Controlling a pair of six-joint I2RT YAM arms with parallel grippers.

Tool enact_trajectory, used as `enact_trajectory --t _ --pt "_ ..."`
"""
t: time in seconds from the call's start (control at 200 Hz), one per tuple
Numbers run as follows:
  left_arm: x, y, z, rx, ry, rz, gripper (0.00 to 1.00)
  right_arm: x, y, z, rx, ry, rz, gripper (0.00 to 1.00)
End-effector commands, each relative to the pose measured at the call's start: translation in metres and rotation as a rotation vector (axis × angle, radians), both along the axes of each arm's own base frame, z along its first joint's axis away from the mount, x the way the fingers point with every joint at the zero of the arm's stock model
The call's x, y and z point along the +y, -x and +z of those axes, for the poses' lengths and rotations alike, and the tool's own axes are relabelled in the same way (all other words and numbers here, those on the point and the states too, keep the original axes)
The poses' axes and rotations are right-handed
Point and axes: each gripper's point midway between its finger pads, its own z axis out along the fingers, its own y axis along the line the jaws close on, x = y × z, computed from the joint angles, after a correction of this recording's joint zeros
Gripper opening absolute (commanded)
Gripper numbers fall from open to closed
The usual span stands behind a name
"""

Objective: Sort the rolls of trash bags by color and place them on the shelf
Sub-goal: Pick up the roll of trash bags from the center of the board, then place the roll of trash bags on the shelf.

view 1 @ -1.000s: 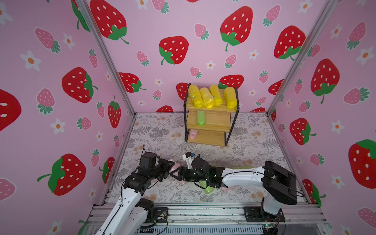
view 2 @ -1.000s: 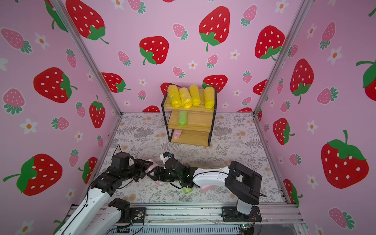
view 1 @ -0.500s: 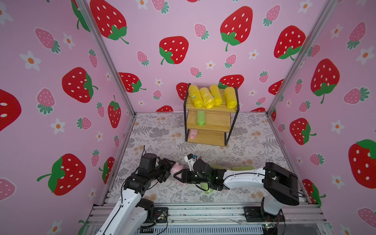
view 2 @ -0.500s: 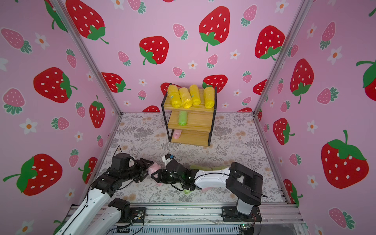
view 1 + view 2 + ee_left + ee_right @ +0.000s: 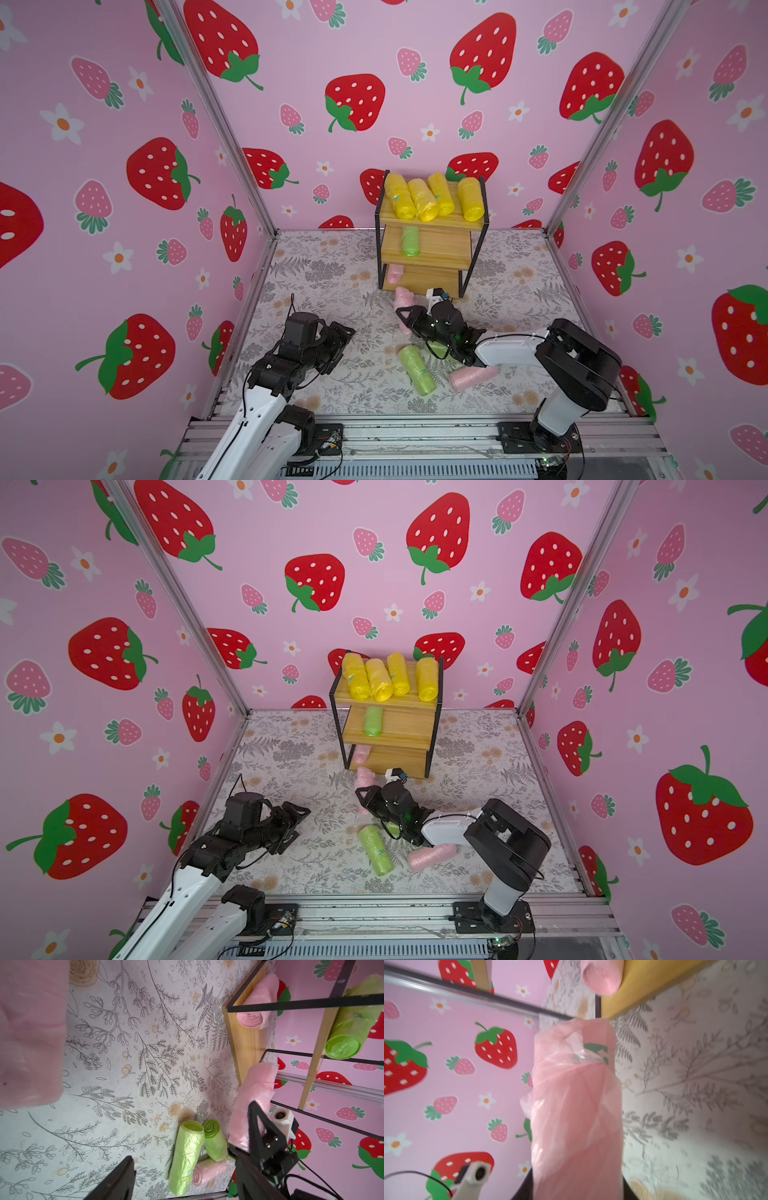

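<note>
**Stock on the bench, as found**

1. shelf (image 5: 446,245): three wooden tiers in a black wire frame. It stands at the far edge of the bench (image 5: 324,266), about midway along that edge.
2. yellow rolls (image 5: 422,201): four, laid side by side across the top tier, shown in both top views.
3. shelved green roll (image 5: 409,241): one, on the middle tier toward its left end, with one end facing the front.
4. shelved pink roll (image 5: 395,272): one, at the left end of the bottom tier. The left wrist view shows its spiral end facing outward.
5. held pink roll (image 5: 404,303): clamped in the right pincer (image 5: 409,321) and held roughly level, its length pointing toward the shelf. Its far end is just in front of the left front corner of the bottom tier. Its near end is clear of the bench. The right wrist view shows a green mark on the wrapper.
6. loose green roll (image 5: 415,370): lies flat between the bench centre and the near edge, in full view.
7. second green roll (image 5: 440,348): just beside item 6, partly under the right arm (image 5: 511,351).
8. loose pink roll (image 5: 473,377): lies flat just beside both green rolls, below the right arm.
9. left pincer (image 5: 343,345): fingers apart with nothing between them in the top views. It is toward the left edge of the bench, close to another pink roll that lies under the left arm.
</note>
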Motion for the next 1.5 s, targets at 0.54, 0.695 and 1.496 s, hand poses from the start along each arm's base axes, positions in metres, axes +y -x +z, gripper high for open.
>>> enact_trajectory --t 0.54,0.695,1.496 --pt "0.003 0.003 -0.006 0.007 -0.063 -0.05 0.79 -0.04 -0.117 0.0 -0.104 -0.412 -0.364 0.06" --pt "0.001 0.001 -0.008 0.011 -0.058 -0.057 0.78 -0.041 -0.137 -0.002 -0.075 -0.414 -0.36 0.12" --pt "-0.01 0.002 -0.014 0.021 -0.002 -0.09 0.78 -0.054 -0.124 -0.044 0.229 -0.349 -0.367 0.78"
